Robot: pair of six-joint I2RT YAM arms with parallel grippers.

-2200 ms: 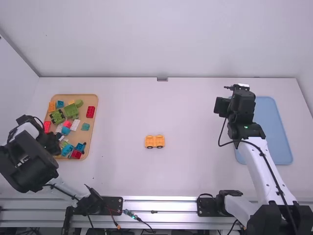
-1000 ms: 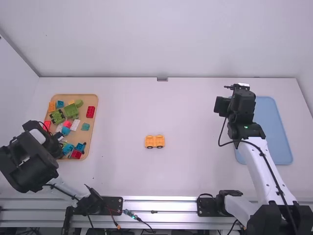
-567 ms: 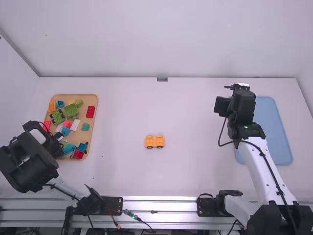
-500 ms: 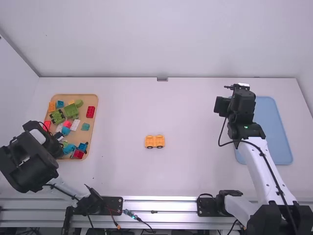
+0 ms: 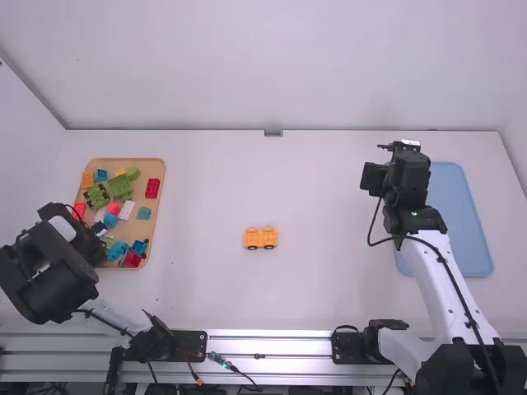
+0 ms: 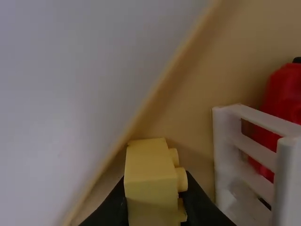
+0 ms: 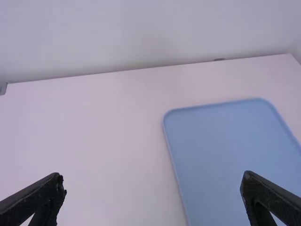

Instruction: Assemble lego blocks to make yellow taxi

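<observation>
At the near left of the wooden tray [image 5: 156, 239], my left gripper [image 5: 97, 237] is low among the blocks. In the left wrist view a pale yellow brick [image 6: 150, 188], studs facing sideways, is clasped between the fingers of my left gripper [image 6: 154, 193], beside the tray's rim. The yellow-orange car base [image 5: 261, 238] with dark wheels rests mid-table. Over by the blue tray [image 5: 465, 214], my right gripper [image 5: 372, 179] hangs above the table; the right wrist view has my right gripper [image 7: 153, 181] wide open and holding nothing.
Mixed blocks crowd the wooden tray, including a red brick [image 5: 152, 188], a green block [image 5: 120, 188] and an orange one [image 5: 86, 178]. Close to the left fingers stand a white open-framed piece [image 6: 256, 150] and a red piece [image 6: 282, 94].
My left gripper has shifted slightly within the tray area, and the red and blue blocks at the tray's near edge have moved a little. The right arm and the car base have kept still.
</observation>
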